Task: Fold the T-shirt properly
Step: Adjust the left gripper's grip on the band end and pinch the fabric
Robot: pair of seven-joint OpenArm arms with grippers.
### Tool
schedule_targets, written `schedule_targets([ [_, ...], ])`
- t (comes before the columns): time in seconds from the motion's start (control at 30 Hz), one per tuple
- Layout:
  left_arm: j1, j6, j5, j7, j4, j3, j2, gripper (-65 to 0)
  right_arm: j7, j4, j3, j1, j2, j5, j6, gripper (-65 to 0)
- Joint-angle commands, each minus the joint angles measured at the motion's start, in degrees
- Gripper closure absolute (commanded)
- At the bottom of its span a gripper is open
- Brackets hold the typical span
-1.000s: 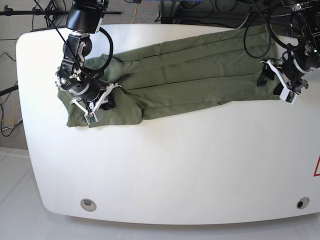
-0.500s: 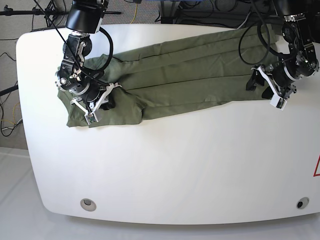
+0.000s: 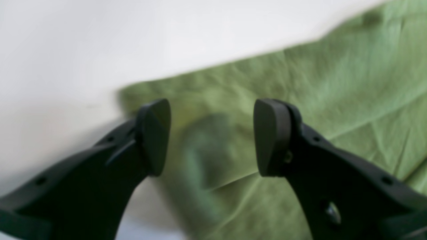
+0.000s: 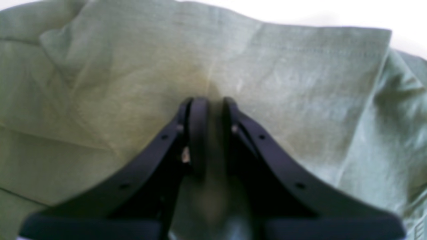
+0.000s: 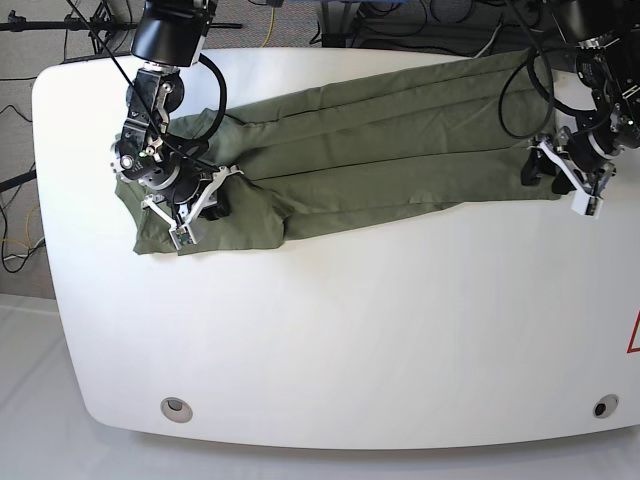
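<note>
At the tabletop's (image 5: 330, 330) far side, the T-shirt (image 5: 380, 150) lies stretched lengthwise. The left pincer (image 5: 567, 180), jaws apart and empty, has swung back over its hem corner; the right pincer (image 5: 195, 210) hovers nearly shut and empty above the sleeve end, so regrasping looks next.

The left gripper (image 3: 211, 136) stands with its two black fingers (image 3: 272, 140) spread wide, nothing between them. Beyond, the olive T-shirt (image 3: 333, 100) runs toward three o'clock, its blurred edge meeting the white table (image 3: 133, 40) at eleven o'clock.
</note>
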Motion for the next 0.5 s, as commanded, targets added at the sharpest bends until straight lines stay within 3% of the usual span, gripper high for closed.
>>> schedule_targets([
  [0.0,-0.52,-0.06,-0.94,-0.35,1.79,-2.41,-1.17,-36.5,-1.63,0.17,0.0,0.08,0.46,-1.23,0.02,-8.1],
  [0.17,-1.05,-0.06,-0.48,0.1,0.42,-5.48,-0.19,-37.7,-1.28,0.36,-0.02,-0.01,0.52,-1.27,0.15,-8.3],
  [0.47,-0.81,-0.06,-0.11,-0.06,-0.73,-3.94,-0.01,-38.2,-1.26,0.42,-0.03,0.12,0.49,-1.48,0.19,-8.3],
])
